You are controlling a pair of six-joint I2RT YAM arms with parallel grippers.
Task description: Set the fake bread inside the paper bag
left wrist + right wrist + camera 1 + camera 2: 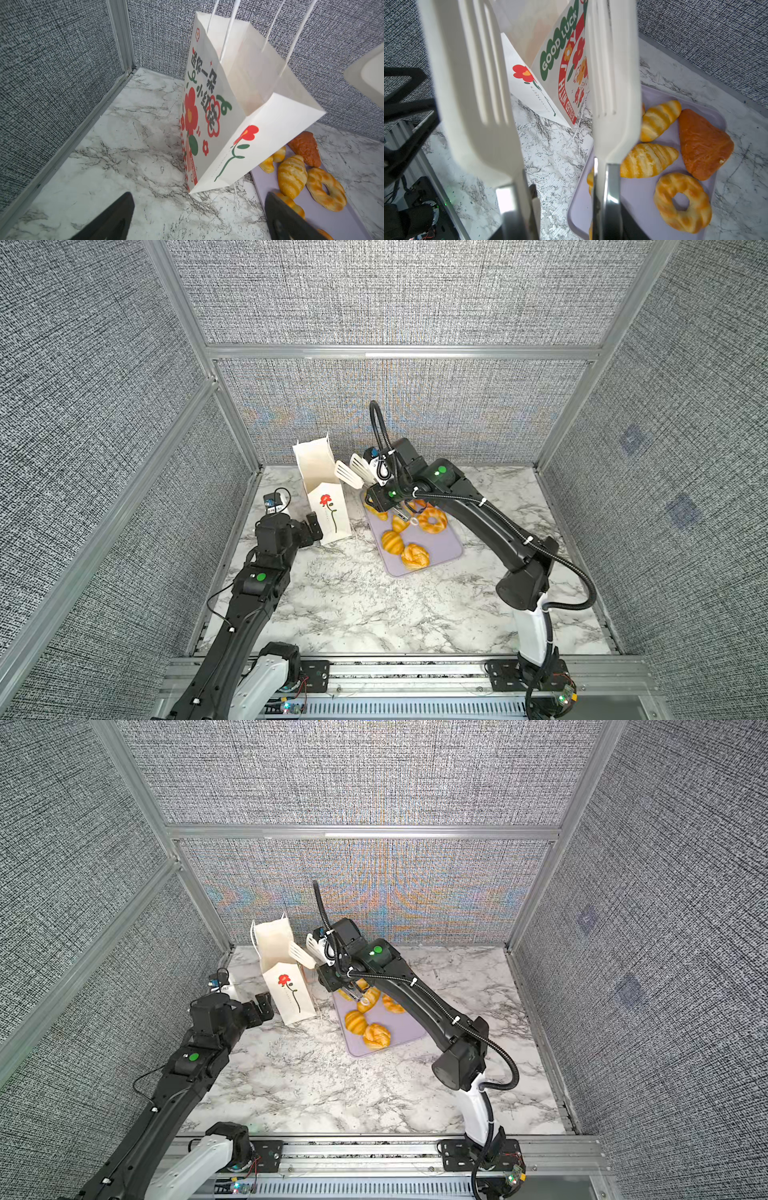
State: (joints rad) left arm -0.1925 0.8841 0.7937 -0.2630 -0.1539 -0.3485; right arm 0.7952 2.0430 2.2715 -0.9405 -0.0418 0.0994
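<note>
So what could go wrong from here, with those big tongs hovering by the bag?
The paper bag stands free: the left fingers are open beside it, not gripping it, so the tongs near its rim might tip it. The glossy bread lies crowded on the tray; the flat blades could let a piece slip or shove a neighbour off.

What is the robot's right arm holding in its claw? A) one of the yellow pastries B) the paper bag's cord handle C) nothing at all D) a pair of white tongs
D: the right gripper is closed on the metal handles of the white tongs, whose blades stand apart with nothing between them; the fake bread lies on the lilac tray.
</note>
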